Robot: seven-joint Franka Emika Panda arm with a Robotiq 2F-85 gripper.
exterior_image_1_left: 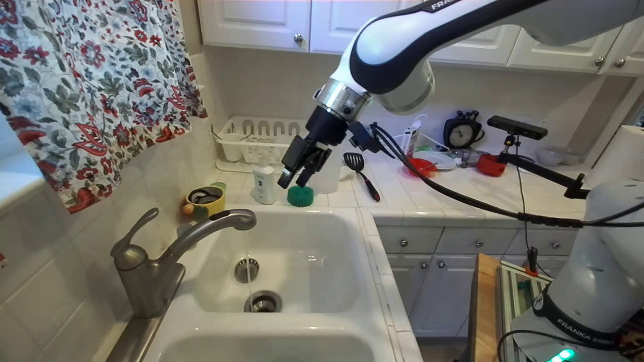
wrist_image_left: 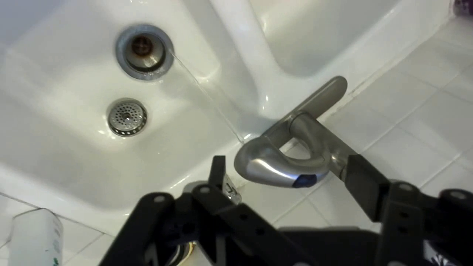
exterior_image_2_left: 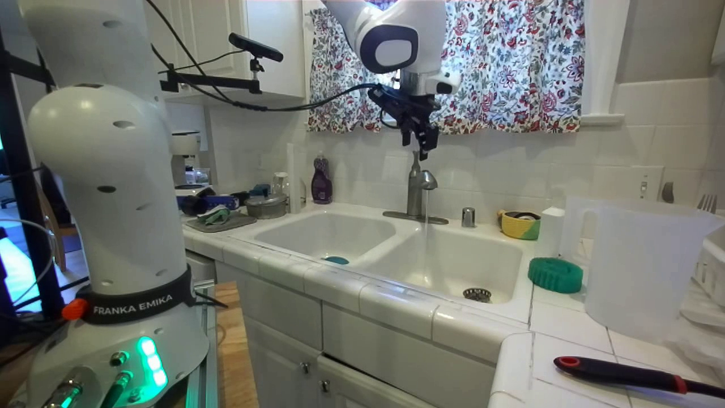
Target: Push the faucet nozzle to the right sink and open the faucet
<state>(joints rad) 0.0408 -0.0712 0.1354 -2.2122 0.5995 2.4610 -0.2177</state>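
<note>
The brushed grey faucet [exterior_image_1_left: 143,284] [exterior_image_2_left: 415,195] stands behind the white double sink, with its lever [exterior_image_1_left: 135,229] raised. The faucet nozzle [exterior_image_1_left: 206,229] [exterior_image_2_left: 428,181] points over the right sink [exterior_image_1_left: 322,266] [exterior_image_2_left: 453,258], and a thin stream of water falls from its tip into that basin. My gripper [exterior_image_1_left: 295,177] [exterior_image_2_left: 416,147] is open and empty in the air, apart from the faucet. In the wrist view, the gripper [wrist_image_left: 287,163] frames the nozzle [wrist_image_left: 269,168] between its fingers, with the right finger hiding part of the faucet. The right sink [wrist_image_left: 184,129] shows at left.
A white bottle [exterior_image_1_left: 264,186], a green scrubber [exterior_image_1_left: 300,196] and a yellow pot [exterior_image_1_left: 214,198] stand beside the sink. A translucent pitcher [exterior_image_2_left: 640,266] and a spatula [exterior_image_2_left: 623,374] are on the counter. A metal cap [exterior_image_2_left: 468,217] is beside the faucet. A floral curtain [exterior_image_2_left: 498,73] hangs behind.
</note>
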